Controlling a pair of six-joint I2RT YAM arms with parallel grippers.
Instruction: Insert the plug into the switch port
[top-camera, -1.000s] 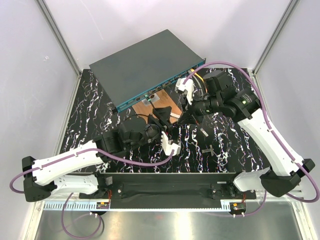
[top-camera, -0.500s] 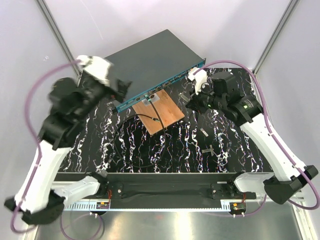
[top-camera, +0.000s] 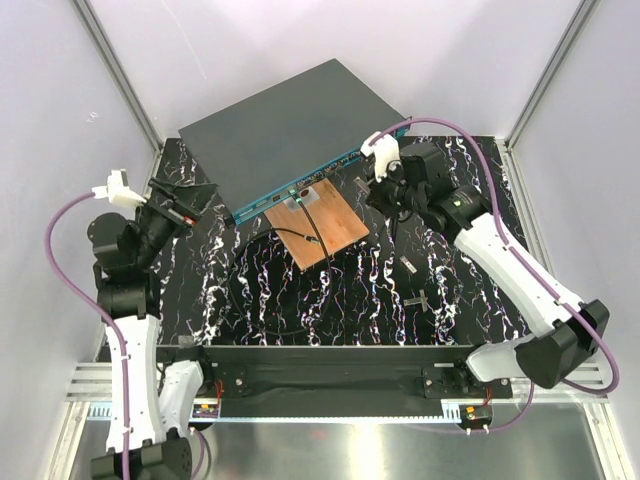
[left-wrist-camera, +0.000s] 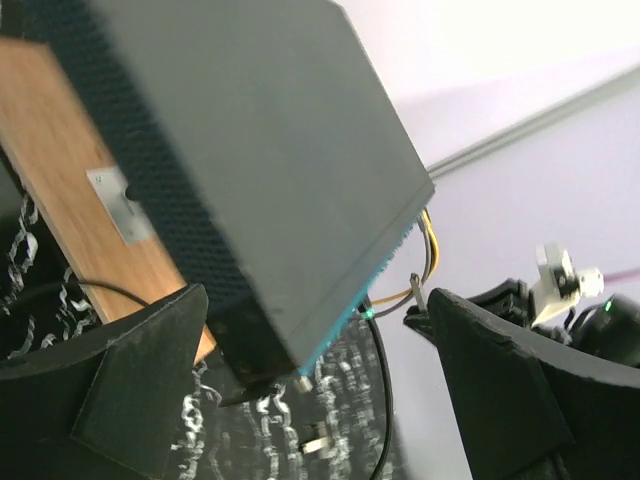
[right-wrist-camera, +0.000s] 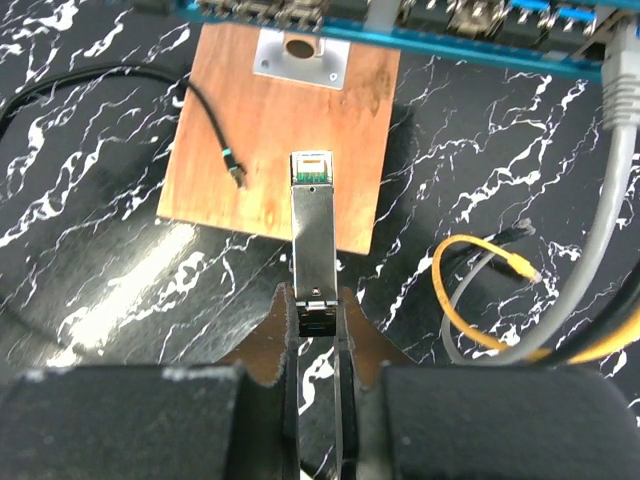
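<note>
Plug (right-wrist-camera: 312, 225), a slim metal module, hangs clamped in the nearly closed right hand (right-wrist-camera: 315, 300) to the right of the brown board (right-wrist-camera: 265, 140), short of the switch (top-camera: 290, 125) port row, while the left hand (top-camera: 185, 198) gapes empty at the switch's corner; the next move probably means aligning with a port and pushing straight in.

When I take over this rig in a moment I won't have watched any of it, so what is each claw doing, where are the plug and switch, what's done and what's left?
Left claw: open, empty, facing the left corner of the switch.
Right claw: shut on the plug, a slim silver module.
Plug: to the right of the brown board, tip pointing at the teal port row, short of it.
Done: plug grasped and roughly aimed.
Left: line it up with a free port, push it in, release. Mind the grey cable and yellow cable to the right.
</note>
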